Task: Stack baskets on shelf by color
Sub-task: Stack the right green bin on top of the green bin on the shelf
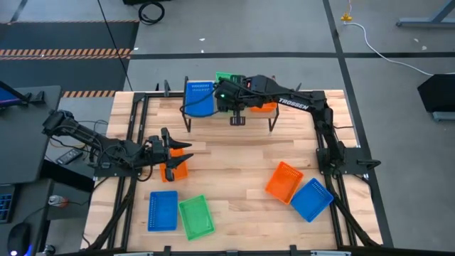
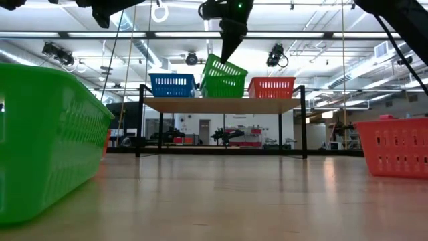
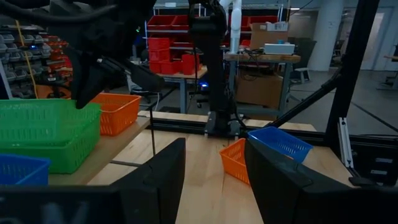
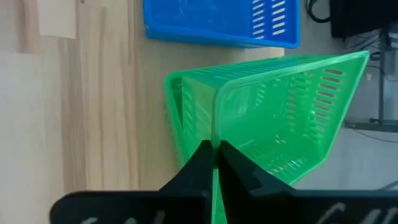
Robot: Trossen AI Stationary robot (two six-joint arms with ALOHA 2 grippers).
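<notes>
The shelf stands at the table's far middle. On it sit a blue basket at the left and an orange one at the right. Between them a green basket tilts over a second green basket, with my right gripper shut on it from above. My left gripper waits open over the table's left side, nothing between its fingers, just beyond an orange basket that lies on the table. My right gripper pinches the upper green basket's wall at the rim between its two fingers, which slant down from above. The held side is raised, so the basket sits tilted. Its lower side rests on the green basket beneath it.
A blue basket and a green basket lie near the front left. An orange basket and a blue one lie together at the right. Bare wood shows in the table's middle. Black frame rails run along the table's sides.
</notes>
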